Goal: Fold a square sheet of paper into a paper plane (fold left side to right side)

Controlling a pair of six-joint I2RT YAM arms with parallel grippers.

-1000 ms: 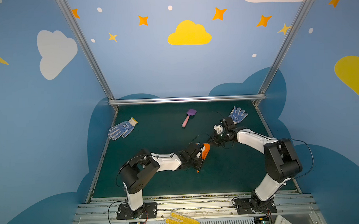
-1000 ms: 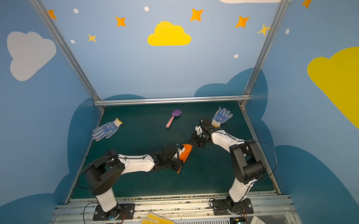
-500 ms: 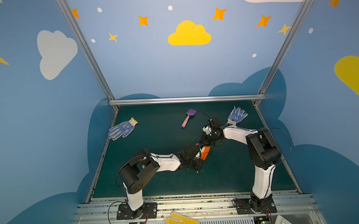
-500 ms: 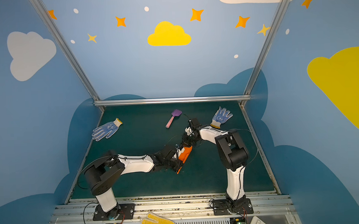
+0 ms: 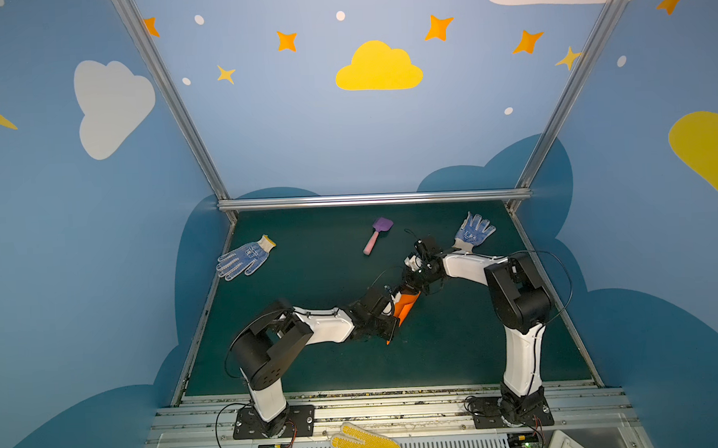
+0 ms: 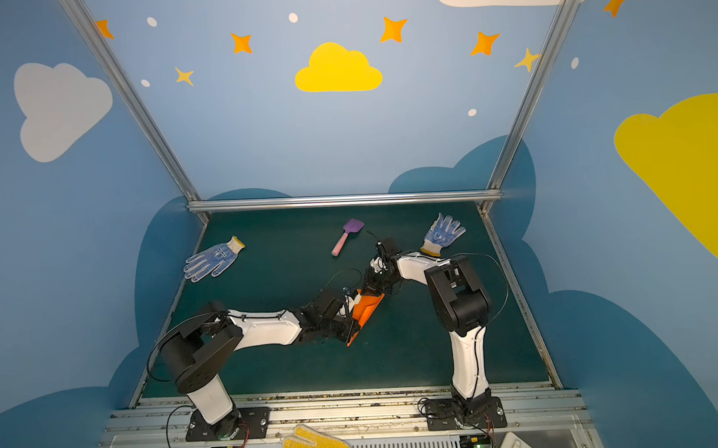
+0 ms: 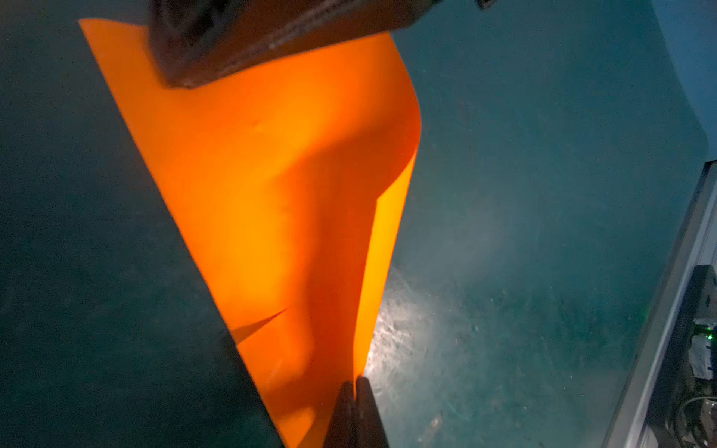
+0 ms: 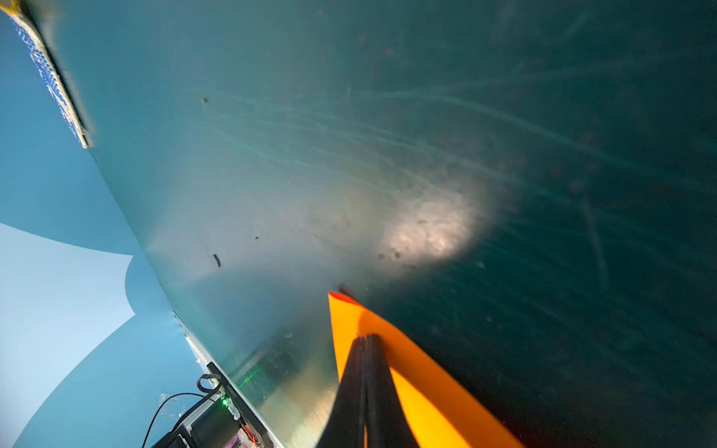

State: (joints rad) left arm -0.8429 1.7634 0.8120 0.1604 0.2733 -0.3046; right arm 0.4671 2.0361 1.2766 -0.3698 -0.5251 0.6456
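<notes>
Curled orange paper (image 7: pixel 271 186) (two-ended grip)

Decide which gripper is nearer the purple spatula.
Right. The right gripper pinches the orange paper at its far end, closer to the spatula; the left gripper pinches its nearer end, farther off.

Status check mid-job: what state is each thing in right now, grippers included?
Left gripper: shut on the orange paper.
Right gripper: shut on the orange paper.
Orange paper: curled over loosely, pinched by both grippers.
Spatula: lying flat on the mat, untouched.
Blue-dotted glove, left side: lying flat, untouched.
Blue-dotted glove, right side: lying flat, untouched.
Yellow glove: lying on the front rail.
</notes>
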